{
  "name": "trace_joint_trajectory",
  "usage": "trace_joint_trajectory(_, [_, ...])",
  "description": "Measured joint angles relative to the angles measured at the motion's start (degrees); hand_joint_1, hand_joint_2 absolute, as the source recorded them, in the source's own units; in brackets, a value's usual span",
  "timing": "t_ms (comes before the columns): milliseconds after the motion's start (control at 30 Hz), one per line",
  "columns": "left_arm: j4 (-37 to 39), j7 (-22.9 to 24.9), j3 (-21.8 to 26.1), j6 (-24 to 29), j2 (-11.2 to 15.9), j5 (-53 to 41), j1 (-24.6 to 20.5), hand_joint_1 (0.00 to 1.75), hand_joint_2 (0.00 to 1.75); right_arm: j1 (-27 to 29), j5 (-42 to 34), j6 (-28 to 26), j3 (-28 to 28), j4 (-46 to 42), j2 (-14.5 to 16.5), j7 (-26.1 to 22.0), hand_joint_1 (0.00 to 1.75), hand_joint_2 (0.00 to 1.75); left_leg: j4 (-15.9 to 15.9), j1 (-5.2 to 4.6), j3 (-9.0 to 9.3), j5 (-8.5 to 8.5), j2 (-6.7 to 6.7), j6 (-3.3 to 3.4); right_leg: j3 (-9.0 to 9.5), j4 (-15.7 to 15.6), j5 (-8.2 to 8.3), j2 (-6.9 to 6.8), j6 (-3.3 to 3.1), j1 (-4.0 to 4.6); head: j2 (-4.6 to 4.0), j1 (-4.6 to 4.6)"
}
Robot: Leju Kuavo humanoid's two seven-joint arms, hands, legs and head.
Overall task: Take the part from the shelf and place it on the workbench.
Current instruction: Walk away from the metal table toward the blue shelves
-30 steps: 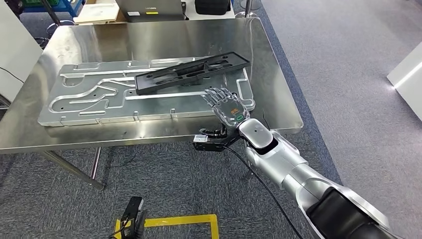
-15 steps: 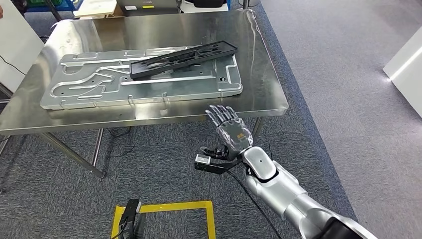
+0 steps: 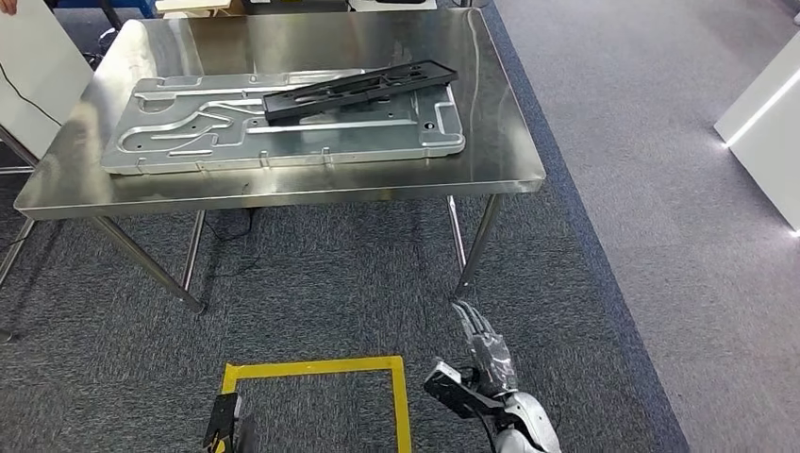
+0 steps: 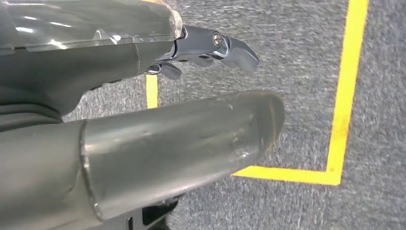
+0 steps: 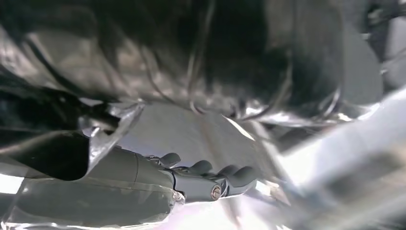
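Note:
The long black part (image 3: pixel 358 90) lies slanted across a grooved aluminium plate (image 3: pixel 189 132) on the steel workbench (image 3: pixel 283 193). My right hand (image 3: pixel 486 349) hangs low over the carpet, well in front of the bench's near edge, fingers stretched out and holding nothing. The right wrist view shows that same hand (image 5: pixel 191 182) with its fingers straight, against a blurred background. My left hand (image 4: pixel 143 96) hangs over the carpet by the yellow tape, holding nothing, its thumb and fingers apart.
A square of yellow floor tape (image 3: pixel 401 396) lies in front of the bench, with my left wrist's camera above its left side. A white panel (image 3: pixel 33 66) stands left of the bench, a white block (image 3: pixel 764 132) at far right. A person's hand (image 3: pixel 8 6) is at the top left corner.
My right hand has drawn back from the plate's edge and dropped toward the floor, still holding nothing. The view has shifted backward. The black part stays on the plate.

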Motion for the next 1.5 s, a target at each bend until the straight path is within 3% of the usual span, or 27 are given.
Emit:
trace_joint_trajectory(67, [0.0, -0.6, 0.24, 0.28, 0.08, 0.9, 0.22, 0.0, 0.0, 1.12, -2.9, -0.12, -2.44, 4.34, 0.38, -1.7, 0.0, 0.0, 0.27, -0.02, -0.53, 0.84, 0.08, -0.75, 3.19, -5.03, -1.26, 0.07, -0.55, 0.39, 0.01, -0.01])
trace_joint_trajectory(133, [0.0, -1.12, 0.58, 0.47, 0.18, 1.83, 0.63, 0.0, 0.0, 2.01, -6.19, 0.04, -4.98, 9.84, 0.86, -3.35, 0.0, 0.0, 0.24, 0.13, -0.71, 1.43, 0.07, -1.48, 2.84, -5.61, -0.66, -0.07, -1.3, 0.51, 0.0, 0.0])
trace_joint_trajectory(167, [0.01, -1.35, 0.81, 0.56, 0.28, 2.25, 0.92, 0.0, 0.0, 2.35, -7.71, 0.16, -6.39, 12.61, 1.1, -4.05, 0.0, 0.0, 0.81, 0.22, -1.1, 0.5, 0.02, -1.8, 2.42, -5.72, -0.09, -0.2, -1.82, 0.44, 0.0, -0.02])
trace_joint_trajectory(233, [0.02, -1.82, 1.26, 0.74, 0.51, 2.99, 1.5, 0.0, 0.0, 2.79, -10.08, 0.51, -9.18, 17.79, 1.5, -4.77, 0.0, 0.0, 5.03, 0.41, -2.59, -4.5, -0.07, -2.31, 1.13, -5.95, 1.3, -0.46, -2.74, 0.24, -0.01, -0.02])
trace_joint_trajectory(300, [0.02, -2.13, 1.55, 0.86, 0.67, 3.47, 1.86, 0.0, 0.0, 3.26, -11.73, 1.12, -11.53, 22.19, 1.75, -4.38, 0.0, 0.0, 12.45, 0.43, -4.3, -10.11, -0.08, -2.72, -0.56, -5.86, 2.58, -0.56, -3.02, 0.38, -0.01, -0.01])
trace_joint_trajectory(333, [0.02, -2.23, 1.65, 0.91, 0.77, 3.67, 2.0, 0.0, 0.0, 3.59, -12.53, 1.56, -12.55, 24.13, 1.84, -3.97, 0.0, 0.0, 15.56, 0.43, -4.56, -11.18, -0.08, -2.85, -1.48, -5.76, 3.2, -0.61, -2.97, 0.44, -0.01, -0.01])
trace_joint_trajectory(367, [0.02, -2.34, 1.74, 0.95, 0.9, 3.84, 2.13, 0.0, 0.0, 3.96, -13.32, 2.09, -13.6, 25.91, 1.88, -3.48, 0.0, 0.0, 17.07, 0.44, -4.03, -10.77, -0.08, -2.91, -2.46, -5.59, 3.81, -0.65, -2.87, 0.48, -0.01, -0.01])
trace_joint_trajectory(400, [0.02, -2.46, 1.82, 0.98, 1.04, 3.97, 2.23, 0.0, 0.0, 4.31, -14.07, 2.64, -14.62, 27.46, 1.9, -2.92, 0.0, 0.0, 16.66, 0.44, -2.57, -9.39, -0.08, -2.88, -3.44, -5.36, 4.36, -0.67, -2.72, 0.47, -0.01, -0.01])
trace_joint_trajectory(467, [0.01, -2.67, 1.94, 1.05, 1.32, 4.18, 2.26, 0.0, 0.0, 4.96, -15.4, 3.81, -16.77, 30.27, 1.93, -1.53, 0.0, 0.0, 10.39, 0.43, 3.13, -7.0, -0.16, -2.64, -5.15, -4.76, 5.28, -0.64, -2.26, 0.47, 0.0, -0.02])
trace_joint_trajectory(533, [0.0, -2.76, 2.04, 1.15, 1.5, 4.24, 2.12, 0.0, 0.0, 5.53, -16.46, 5.21, -18.67, 32.4, 1.93, -0.05, 0.0, 0.0, 2.39, 0.26, 8.7, -7.78, -0.39, -2.09, -6.15, -4.18, 6.06, -0.69, -1.67, 0.61, 0.0, -0.01])
trace_joint_trajectory(567, [0.0, -2.76, 2.09, 1.24, 1.56, 4.18, 2.06, 0.0, 0.0, 5.82, -16.9, 6.06, -19.47, 33.34, 1.93, 0.8, 0.0, 0.0, 0.09, 0.14, 9.98, -8.57, -0.52, -1.75, -6.38, -4.11, 6.45, -0.76, -1.36, 0.68, -0.01, 0.01])
trace_joint_trajectory(633, [0.01, -2.72, 2.16, 1.46, 1.7, 3.86, 2.08, 0.0, 0.0, 6.53, -17.61, 7.85, -20.77, 35.17, 1.9, 2.99, 0.0, 0.0, -1.09, 0.06, 9.96, -8.62, -0.7, -0.71, -6.54, -4.26, 7.06, -0.9, -0.6, 0.62, -0.01, 0.02])
trace_joint_trajectory(667, [0.01, -2.69, 2.16, 1.58, 1.78, 3.7, 2.07, 0.0, 0.0, 6.94, -17.94, 8.61, -21.24, 35.96, 1.86, 4.11, 0.0, 0.0, -1.21, 0.09, 9.72, -8.27, -0.78, -0.12, -6.7, -3.95, 6.53, -0.84, -0.25, 0.53, -0.01, 0.03])
trace_joint_trajectory(733, [0.01, -2.66, 2.16, 1.82, 1.96, 3.5, 1.99, 0.0, 0.0, 7.91, -18.51, 9.79, -21.98, 37.23, 1.8, 6.1, 0.0, 0.0, -1.36, 0.1, 9.2, -7.37, -0.93, 1.06, -7.88, -0.51, 2.84, -0.59, 0.28, 0.33, -0.01, 0.03])
trace_joint_trajectory(800, [0.0, -2.54, 2.16, 2.03, 2.15, 3.26, 1.93, 0.0, 0.0, 8.71, -18.86, 10.78, -22.59, 38.25, 1.73, 8.05, 0.0, 0.0, -1.3, -0.17, 8.37, -6.57, -1.22, 1.59, -10.21, 6.76, -2.28, -0.36, 0.54, 0.29, -0.01, 0.03])
trace_joint_trajectory(833, [0.0, -2.37, 2.16, 2.1, 2.26, 3.09, 1.92, 0.0, 0.0, 8.99, -18.96, 11.37, -22.81, 38.68, 1.64, 9.1, 0.0, 0.0, -1.24, -0.32, 7.89, -6.17, -1.46, 1.65, -11.02, 9.92, -3.64, -0.28, 0.59, 0.31, -0.01, 0.03])
trace_joint_trajectory(867, [0.0, -2.1, 2.14, 2.13, 2.39, 2.83, 1.89, 0.0, 0.0, 9.24, -18.97, 12.09, -22.98, 39.05, 1.51, 10.17, 0.0, 0.0, -1.16, -0.46, 7.39, -5.8, -1.76, 1.65, -10.96, 11.43, -3.85, -0.2, 0.54, 0.34, -0.01, 0.03])
trace_joint_trajectory(900, [0.0, -1.74, 2.08, 2.15, 2.5, 2.45, 1.81, 0.0, 0.0, 9.45, -18.87, 12.8, -23.05, 39.29, 1.37, 11.2, 0.0, 0.0, -1.05, -0.59, 6.95, -5.5, -2.15, 1.6, -9.71, 10.61, -2.98, -0.05, 0.34, 0.39, -0.01, 0.03])
trace_joint_trajectory(1000, [0.0, -0.17, 1.03, 2.03, 2.77, 0.44, 0.91, 0.0, 0.0, 9.88, -18.04, 14.33, -23.09, 39.73, 0.68, 13.6, 0.0, 0.0, -0.74, -0.81, 6.07, -4.88, -3.52, 1.34, -1.87, -0.62, 0.58, 2.51, -1.15, 0.63, -0.01, 0.01])
trace_joint_trajectory(1067, [-0.05, 0.7, -0.02, 1.86, 2.87, -0.75, -0.15, 0.0, 0.0, 10.03, -17.55, 15.14, -23.11, 39.99, 0.1, 14.03, 0.0, 0.0, -0.64, -0.65, 5.67, -4.45, -4.51, 0.84, 0.84, -5.01, 1.08, 3.94, -1.75, 0.8, -0.01, 0.01])
trace_joint_trajectory(1133, [-0.25, 1.37, -1.0, 1.69, 3.1, -1.82, -1.05, 0.0, 0.0, 9.93, -17.32, 15.96, -23.21, 40.12, -0.32, 13.93, 0.0, 0.0, -0.71, -0.6, 5.33, -3.99, -5.54, 0.09, 1.08, -5.78, 1.45, 2.95, -1.91, 0.81, -0.01, 0.04])
trace_joint_trajectory(1200, [-0.43, 2.07, -2.21, 1.32, 3.38, -3.06, -1.89, 0.0, 0.0, 9.7, -17.02, 16.26, -23.31, 40.17, -0.56, 14.13, 0.0, 0.0, 0.47, -0.79, 4.49, -5.0, -4.69, -0.56, 1.28, -6.83, 2.05, 1.45, -2.42, 0.43, -0.01, -0.03])
trace_joint_trajectory(1267, [-0.38, 1.27, -3.66, 0.06, 3.84, -4.5, -1.8, 0.0, 0.0, 9.77, -17.34, 16.39, -23.49, 40.25, -0.58, 14.14, 0.0, 0.0, 5.91, -0.57, 2.06, -8.68, -2.37, -1.28, 1.2, -7.42, 2.52, -0.18, -2.82, 0.21, -0.01, -0.1])
trace_joint_trajectory(1333, [0.32, -4.55, -4.95, -2.36, 5.08, -5.92, 0.88, 0.0, 0.0, 10.03, -18.33, 17.06, -24.12, 40.33, -0.55, 13.29, 0.0, 0.0, 13.29, 0.05, -0.71, -12.22, -1.18, -2.17, 0.83, -7.28, 2.57, -1.38, -2.97, 0.21, -0.01, -0.12])
trace_joint_trajectory(1367, [1.05, -8.74, -5.53, -3.58, 6.09, -6.5, 2.9, 0.0, 0.0, 10.12, -18.58, 17.55, -24.45, 40.36, -0.52, 12.56, 0.0, 0.0, 15.13, 0.35, -1.1, -12.61, -0.98, -2.57, 0.67, -7.09, 2.54, -1.64, -2.94, 0.16, -0.01, -0.12])
trace_joint_trajectory(1433, [2.77, -14.65, -6.6, -5.18, 8.0, -7.48, 6.9, 0.0, 0.0, 10.24, -18.24, 18.08, -24.7, 40.42, -0.48, 10.7, 0.0, 0.0, 12.44, 0.8, 1.12, -10.42, -0.43, -3.2, 0.36, -6.44, 2.33, -2.11, -2.64, -0.08, -0.01, -0.13])
trace_joint_trajectory(1500, [3.78, -15.91, -7.52, -5.94, 9.31, -8.15, 9.38, 0.0, 0.0, 10.58, -18.09, 17.78, -24.77, 40.46, -0.3, 7.91, 0.0, 0.0, 4.72, 0.81, 5.36, -7.45, 1.72, -3.29, -0.03, -5.44, 1.83, -3.25, -1.89, -0.2, -0.01, -0.15])
